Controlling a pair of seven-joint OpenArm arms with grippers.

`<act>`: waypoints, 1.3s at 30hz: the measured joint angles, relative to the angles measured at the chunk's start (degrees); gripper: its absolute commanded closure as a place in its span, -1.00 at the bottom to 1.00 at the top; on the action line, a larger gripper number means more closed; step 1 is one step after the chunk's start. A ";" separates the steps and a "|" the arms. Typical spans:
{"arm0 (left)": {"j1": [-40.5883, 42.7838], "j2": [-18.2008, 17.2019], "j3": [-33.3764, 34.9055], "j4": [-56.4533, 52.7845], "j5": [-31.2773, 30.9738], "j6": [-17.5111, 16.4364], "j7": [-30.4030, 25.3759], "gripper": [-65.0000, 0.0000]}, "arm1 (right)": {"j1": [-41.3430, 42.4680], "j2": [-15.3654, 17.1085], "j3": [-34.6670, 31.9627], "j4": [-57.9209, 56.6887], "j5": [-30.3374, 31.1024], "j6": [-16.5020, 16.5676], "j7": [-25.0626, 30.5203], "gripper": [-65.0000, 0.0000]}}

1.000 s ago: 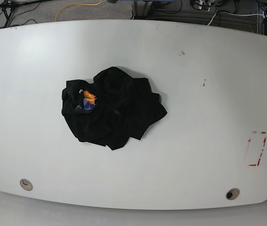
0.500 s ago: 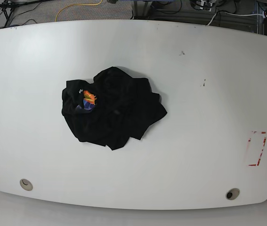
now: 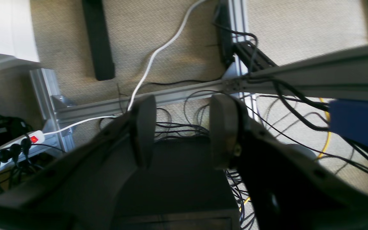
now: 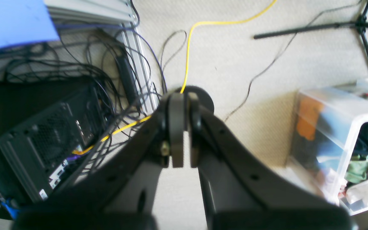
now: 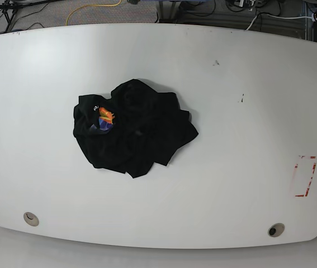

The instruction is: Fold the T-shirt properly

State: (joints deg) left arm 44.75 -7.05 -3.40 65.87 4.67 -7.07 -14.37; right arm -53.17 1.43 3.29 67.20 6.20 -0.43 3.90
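Note:
The black T-shirt (image 5: 136, 128) lies crumpled in a heap left of the middle of the white table (image 5: 231, 139), its small orange, yellow and blue print (image 5: 106, 118) showing near the heap's left side. Neither arm appears in the base view. The left wrist view shows my left gripper (image 3: 182, 127) open, nothing between its fingers, hanging over the floor and cables. In the right wrist view my right gripper (image 4: 184, 127) is shut with its fingers pressed together on nothing, also over the floor. The T-shirt shows in neither wrist view.
A red-outlined rectangle (image 5: 304, 176) is marked near the table's right edge. Two round holes (image 5: 31, 218) (image 5: 275, 229) sit along the front edge. Below are cables, a computer case (image 4: 43, 137), a power strip (image 3: 8, 150) and a clear bin (image 4: 340, 140).

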 measured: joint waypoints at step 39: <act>12.20 -0.96 -0.85 20.22 -0.39 -0.04 -0.26 0.24 | -9.75 -1.55 0.11 23.47 -0.02 0.02 -2.21 0.97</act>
State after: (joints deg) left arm 56.95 -8.01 -4.25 86.08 4.27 -7.11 -14.63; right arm -62.92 -0.12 3.40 90.67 6.17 -0.40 1.69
